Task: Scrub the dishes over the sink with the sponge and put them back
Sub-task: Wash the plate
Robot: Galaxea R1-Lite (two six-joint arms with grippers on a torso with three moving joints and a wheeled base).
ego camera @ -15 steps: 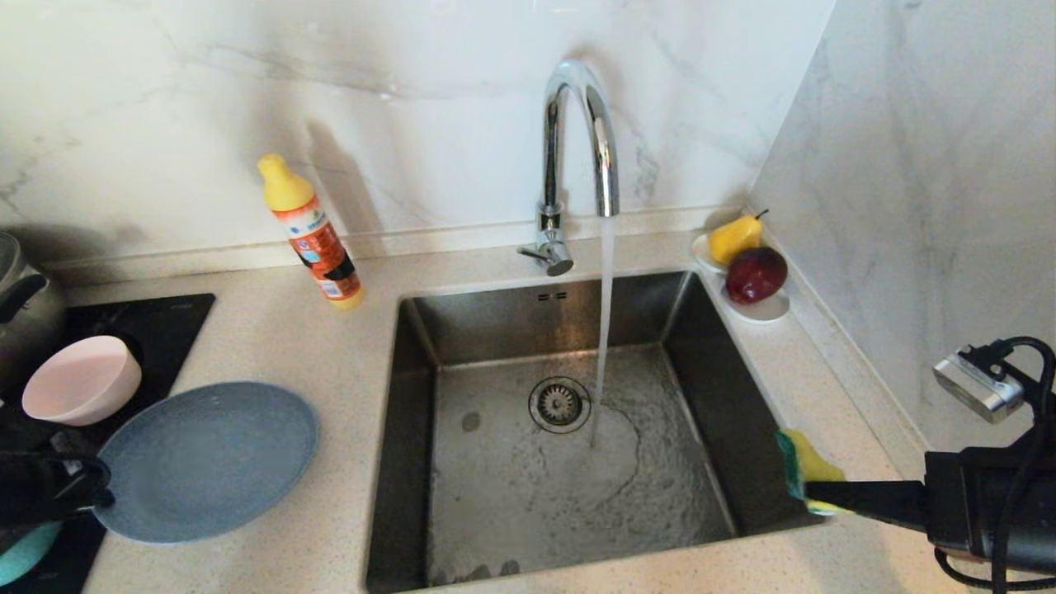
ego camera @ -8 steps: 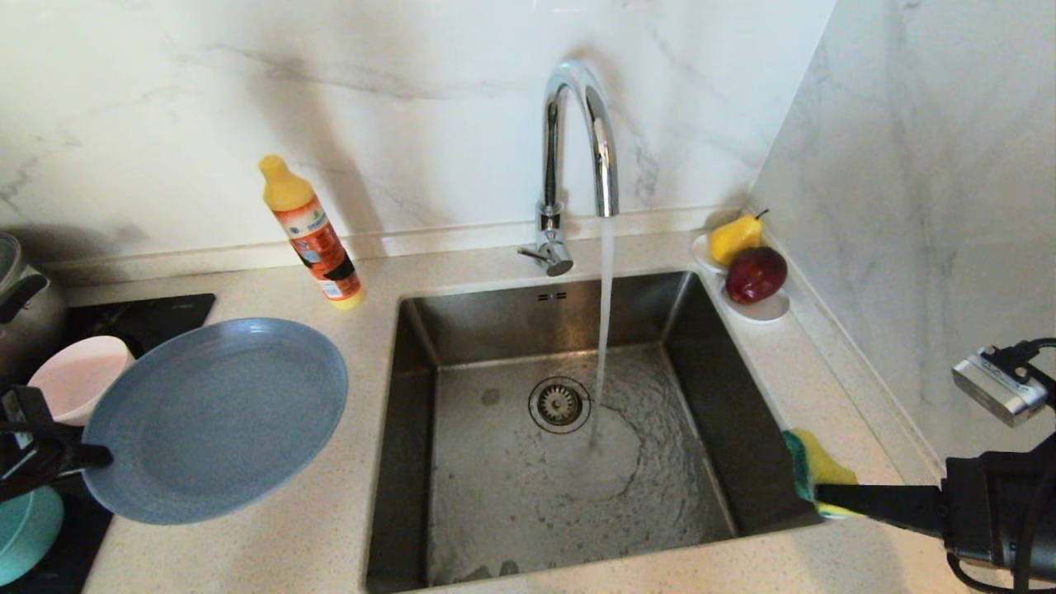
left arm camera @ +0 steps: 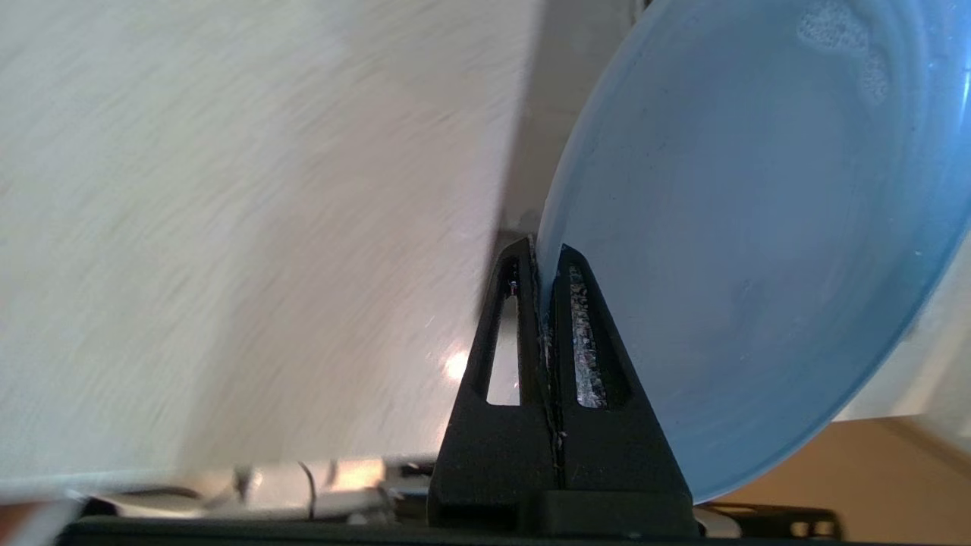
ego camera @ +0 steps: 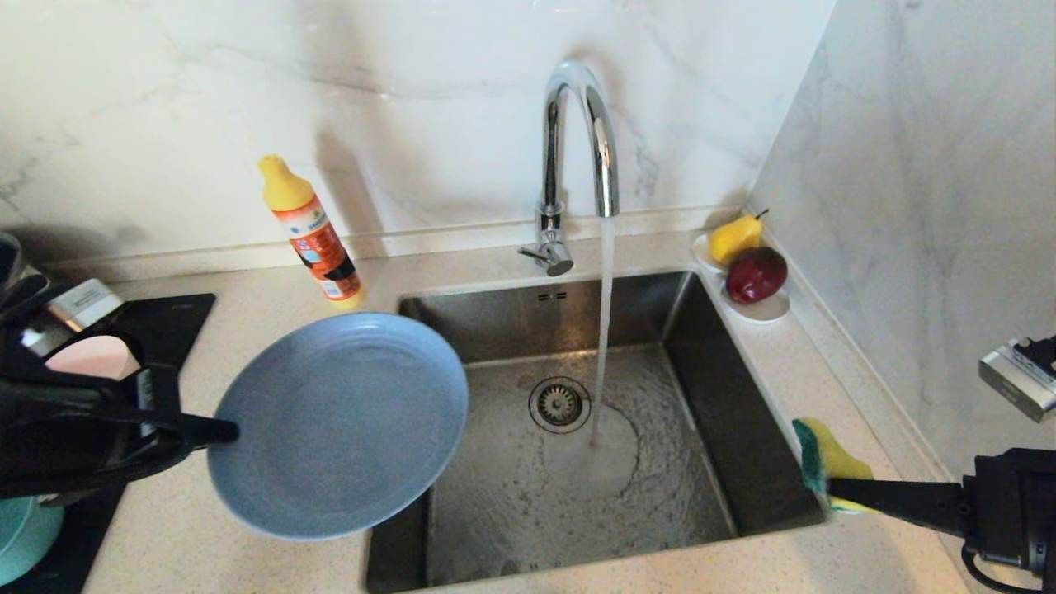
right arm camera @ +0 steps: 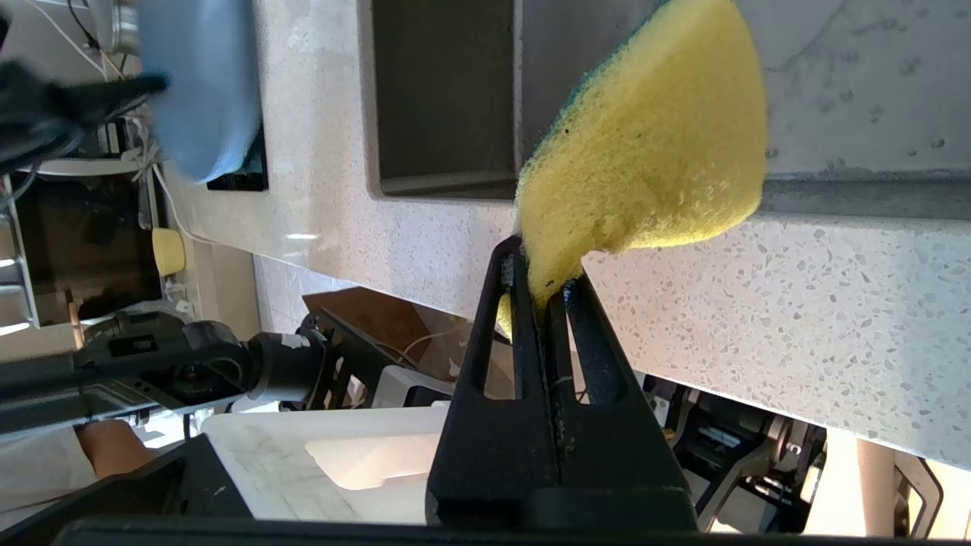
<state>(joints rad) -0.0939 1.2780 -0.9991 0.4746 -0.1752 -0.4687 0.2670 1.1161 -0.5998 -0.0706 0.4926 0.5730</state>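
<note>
From the head view, the left gripper (ego camera: 227, 430) is clamped on the left rim of the grey-blue plate (ego camera: 338, 425), holding it in the air over the counter (ego camera: 272, 330) with its right part overhanging the sink's (ego camera: 726, 388) left edge. Water runs from the tap (ego camera: 577, 140) into the basin beside the drain strainer (ego camera: 559, 404). The right gripper (ego camera: 833, 487) pinches the sponge (ego camera: 829, 462) at the sink's near right corner. The pink bowl (ego camera: 95, 356) and teal bowl (ego camera: 25, 540) sit at far left, a soap bottle (ego camera: 312, 235) by the wall. In the left wrist view, the fingers (left arm camera: 580, 356) are shut on the plate's (left arm camera: 743, 250) rim. In the right wrist view, the fingers (right arm camera: 523, 334) squeeze the sponge's (right arm camera: 652, 167) yellow edge, its green side facing away.
</note>
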